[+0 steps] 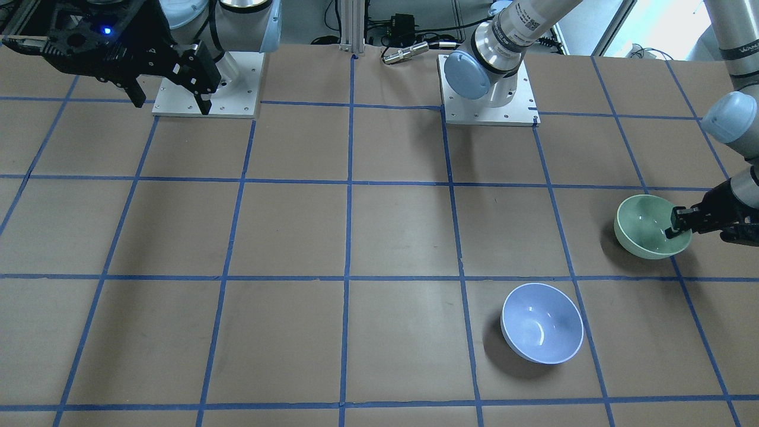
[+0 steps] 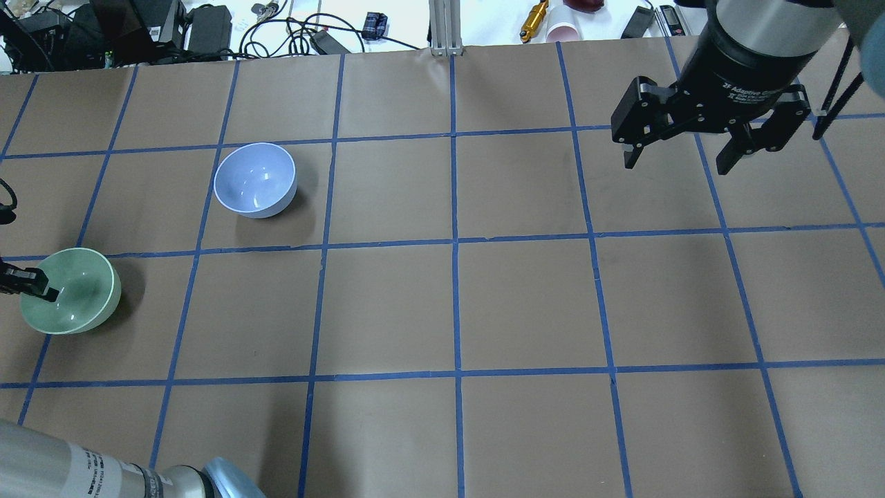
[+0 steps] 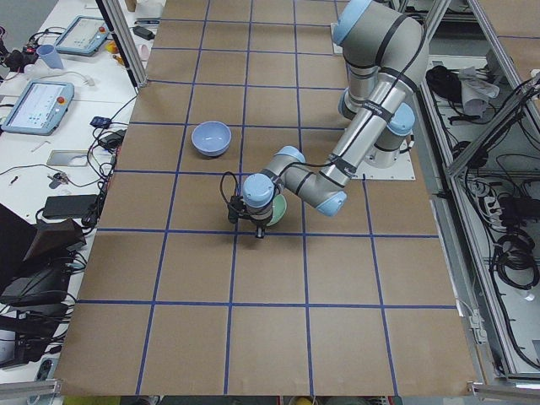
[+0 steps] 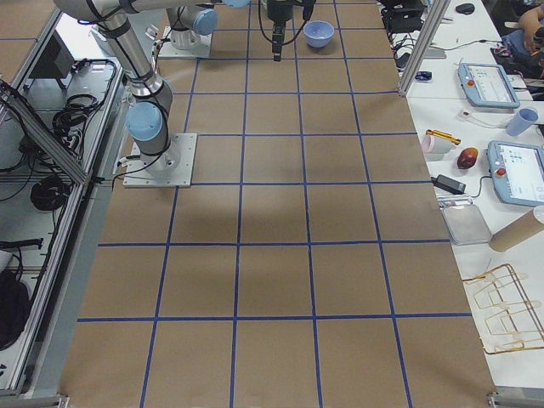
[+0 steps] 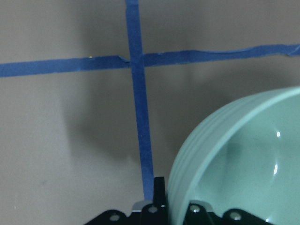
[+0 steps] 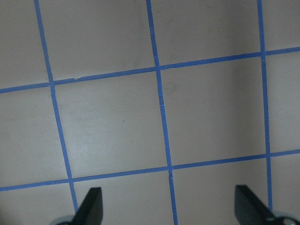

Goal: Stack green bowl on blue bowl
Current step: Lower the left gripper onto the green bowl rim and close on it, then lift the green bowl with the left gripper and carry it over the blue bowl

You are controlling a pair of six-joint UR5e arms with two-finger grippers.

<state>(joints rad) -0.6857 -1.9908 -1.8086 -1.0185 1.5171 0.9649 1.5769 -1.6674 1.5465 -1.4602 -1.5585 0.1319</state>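
We see the left fingers [image 2: 39, 285] clamped on the green bowl [image 2: 77, 294] at its rim, one finger inside, far from the surface [image 2: 525, 297] edge. The blue bowl [image 2: 254, 181] sits upright nearby, not touching it. The right fingers [image 2: 630, 153] hang spread wide, well apart from both bowls.

Open gap: green bowl [image 2: 77, 299], blue bowl [image 2: 254, 181]

Bright, even light; soft shadows beside the green bowl [image 1: 643, 228] and blue bowl [image 1: 542, 323], small glints inside.
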